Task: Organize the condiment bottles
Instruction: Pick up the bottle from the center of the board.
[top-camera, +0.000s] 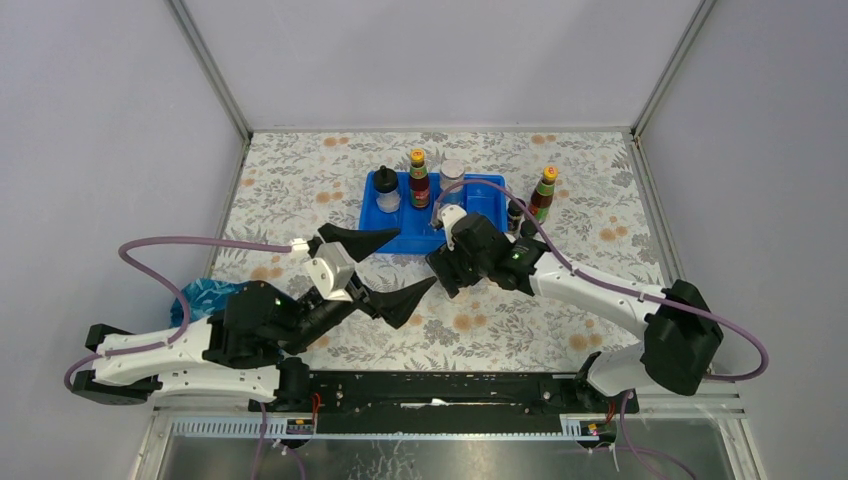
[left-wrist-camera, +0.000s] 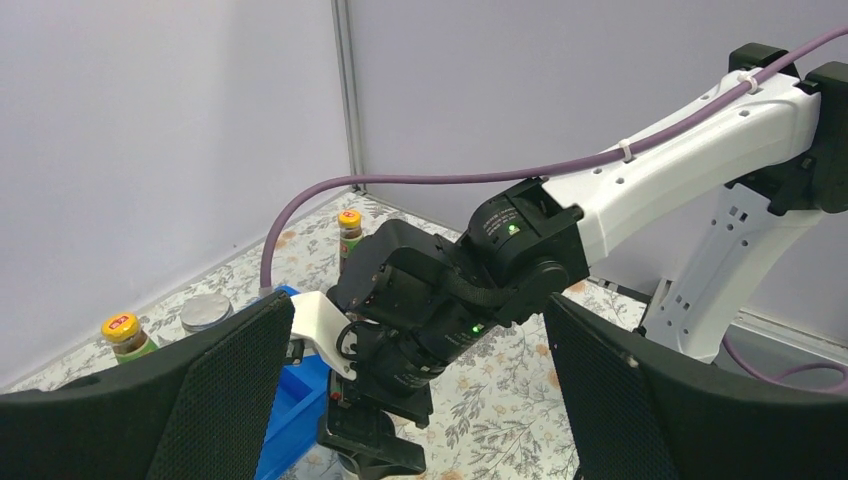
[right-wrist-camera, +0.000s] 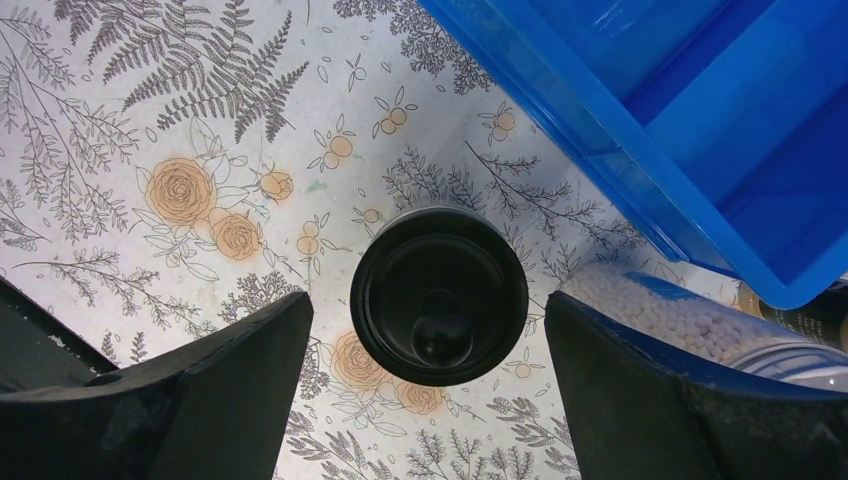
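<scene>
1. R end effector (right-wrist-camera: 425, 318) is hanging released, jaws straddling a black-domed bottle (right-wrist-camera: 438, 305) w/o touching.
2. That bottle is standing upright on the floral surface (right-wrist-camera: 200, 120), just beside the blue tray (right-wrist-camera: 700, 110); a bead-filled jar (right-wrist-camera: 680, 315) is sitting near it.
3. L end effector (top-camera: 415, 258) is hovering released near the tray's front.
4. Second domed bottle (top-camera: 386, 190), yellow-capped bottle (top-camera: 418, 178) & silver-lidded jar (top-camera: 452, 178) are standing in the tray.

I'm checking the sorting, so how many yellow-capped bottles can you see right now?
2. One yellow-capped bottle stands inside the blue tray; a second yellow-capped bottle stands on the table beside the tray's right end. The right arm may hide others.
</scene>
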